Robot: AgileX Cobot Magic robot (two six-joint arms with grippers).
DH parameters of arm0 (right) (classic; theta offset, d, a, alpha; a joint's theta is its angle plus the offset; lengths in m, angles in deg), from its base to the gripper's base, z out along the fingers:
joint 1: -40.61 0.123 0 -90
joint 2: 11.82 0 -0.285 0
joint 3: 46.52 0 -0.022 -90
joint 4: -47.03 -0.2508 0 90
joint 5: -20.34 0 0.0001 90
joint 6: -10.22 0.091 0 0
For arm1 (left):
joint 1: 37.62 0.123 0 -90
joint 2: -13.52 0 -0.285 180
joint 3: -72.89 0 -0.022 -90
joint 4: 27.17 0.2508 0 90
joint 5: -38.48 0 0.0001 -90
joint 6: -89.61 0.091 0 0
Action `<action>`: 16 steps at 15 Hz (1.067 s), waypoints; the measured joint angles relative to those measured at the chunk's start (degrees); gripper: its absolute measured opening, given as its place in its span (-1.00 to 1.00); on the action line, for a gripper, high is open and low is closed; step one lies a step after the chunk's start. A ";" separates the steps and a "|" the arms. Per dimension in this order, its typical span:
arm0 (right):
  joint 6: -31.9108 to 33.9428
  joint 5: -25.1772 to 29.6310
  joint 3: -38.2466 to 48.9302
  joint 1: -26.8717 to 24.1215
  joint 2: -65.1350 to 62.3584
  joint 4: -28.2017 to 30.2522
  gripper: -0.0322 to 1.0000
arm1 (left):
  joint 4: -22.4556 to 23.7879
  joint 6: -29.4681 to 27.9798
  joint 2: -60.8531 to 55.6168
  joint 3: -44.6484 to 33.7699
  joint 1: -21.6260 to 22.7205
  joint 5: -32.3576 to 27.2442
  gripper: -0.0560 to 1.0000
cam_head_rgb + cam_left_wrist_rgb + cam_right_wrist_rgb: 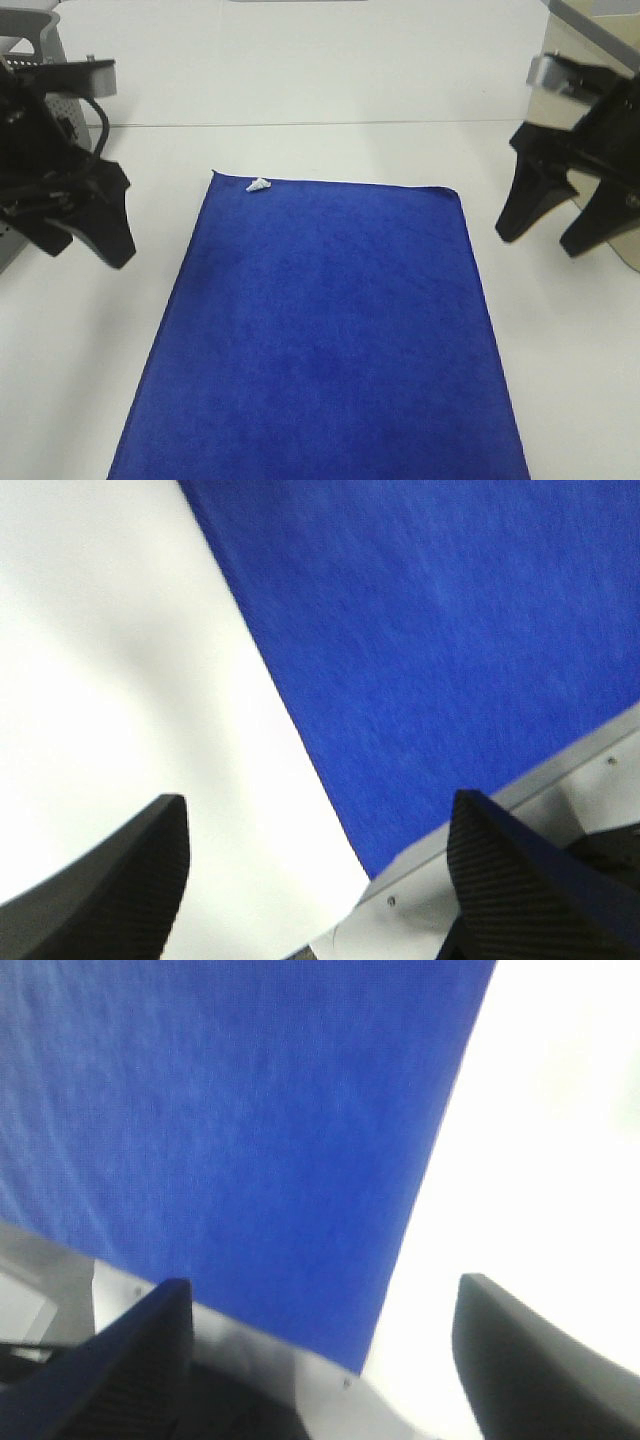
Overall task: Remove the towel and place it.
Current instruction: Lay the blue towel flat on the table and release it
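Note:
The towel [330, 330] is a large royal-blue cloth lying flat on the white table [330, 90], running from mid-table to the near edge. Its small white tag [258, 185] sits at the far left corner. My left gripper [85, 245] hovers open and empty beside the towel's left edge. The left wrist view shows the towel [450, 630] and the open gripper [318, 800] over that edge. My right gripper [543, 240] hovers open and empty beside the right edge. The right wrist view shows the towel [230, 1110] and the open gripper [322, 1282].
A grey plastic crate [25, 60] is at the back left behind the left arm. A beige box-like structure [600, 30] is at the back right. A grey metal bar with screws [560, 770] crosses the left wrist view, and a similar bar [250, 1340] crosses the right wrist view.

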 joint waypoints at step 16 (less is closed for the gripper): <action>2.64 5.27 -52.20 -0.11 38.16 5.27 0.75 | 1.09 -5.10 43.26 53.11 6.59 -0.34 0.40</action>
